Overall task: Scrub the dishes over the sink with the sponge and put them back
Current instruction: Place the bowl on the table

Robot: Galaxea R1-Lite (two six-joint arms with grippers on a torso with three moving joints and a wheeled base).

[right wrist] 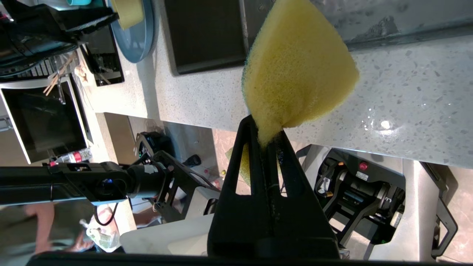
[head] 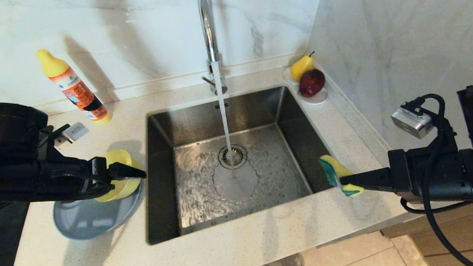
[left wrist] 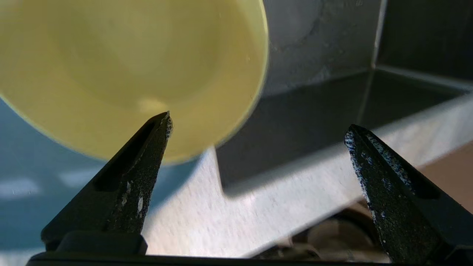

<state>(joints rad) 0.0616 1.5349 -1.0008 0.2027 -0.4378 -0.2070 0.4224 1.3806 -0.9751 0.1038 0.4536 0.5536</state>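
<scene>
The large rectangular brushed stainless steel sink (head: 259, 108) is set into the pale speckled stone counter (head: 240, 243), and a stream of water (head: 223, 110) runs from its tall chrome tap (head: 207, 27) onto the round strainer drain (head: 232, 156).

On the counter to the left of the sink lies the wide shallow grey-blue round plate (head: 86, 219), with the yellow-green bowl (head: 121, 168) on it; the small teal-blue bowl cannot be made out.

The left gripper (head: 137, 175) reaches steeply down from the left, above the plate. Its jaws stand wide apart and empty; the left wrist view shows one black finger (left wrist: 129, 173) in front of the bowl's rim (left wrist: 147, 74) and the other over the sink edge. Whether a finger touches the bowl cannot be told.

The right gripper (head: 346, 181) slants down from the right, at the sink's right edge. Its jaws are clamped narrow on the small soft sponge (head: 338, 174), yellow on one face and green on the other, squeezing one end so that the rest sticks out over the counter edge (right wrist: 295, 66).

An orange detergent bottle with a yellow cap (head: 75, 89) stands at the back left. A small white dish (head: 316, 98) with a yellow pear (head: 300, 67) and a dark red apple (head: 311, 82) sits in the back right corner.
</scene>
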